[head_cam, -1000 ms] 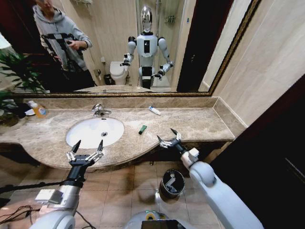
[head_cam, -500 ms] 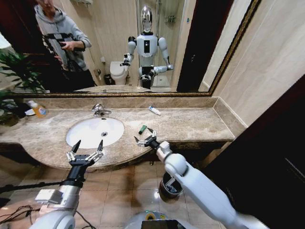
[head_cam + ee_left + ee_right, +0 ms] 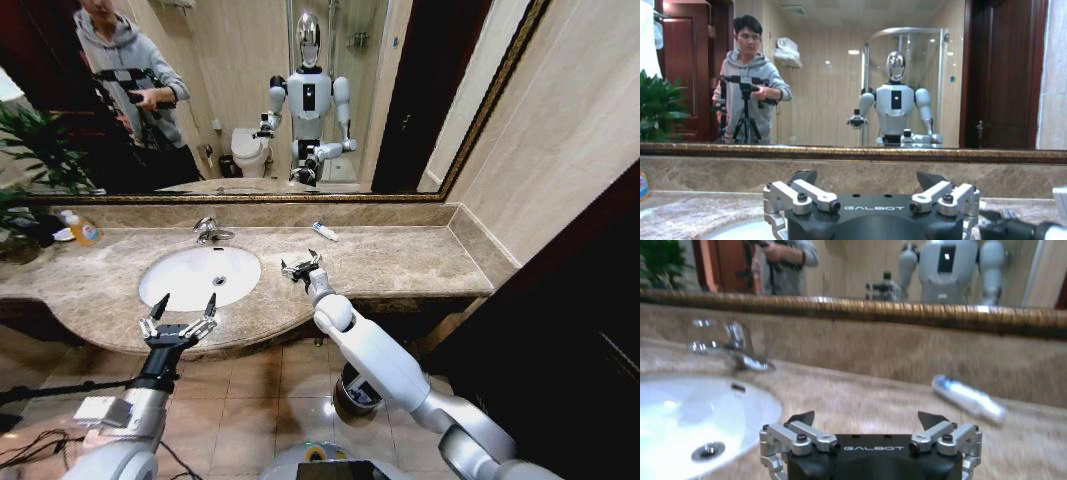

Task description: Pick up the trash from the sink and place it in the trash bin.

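1. Arms first: our right gripper (image 3: 301, 267) hung over the counter (image 3: 400, 262) just beside the right rim of the sink (image 3: 200, 277), its fingers spread wide and holding nothing.
2. Our left gripper (image 3: 182, 312) hovered at the counter's front edge before the sink, its fingers likewise spread and empty.
3. We saw one piece of trash, a small white tube (image 3: 324, 232) with blue marks, lying on the counter near the back wall, beyond the right gripper; the right wrist view showed it too (image 3: 968, 398).
4. We saw the black trash bin (image 3: 350, 392) on the floor beneath the counter, partly hidden by our right arm.
5. The faucet (image 3: 207, 231) stood behind the sink.
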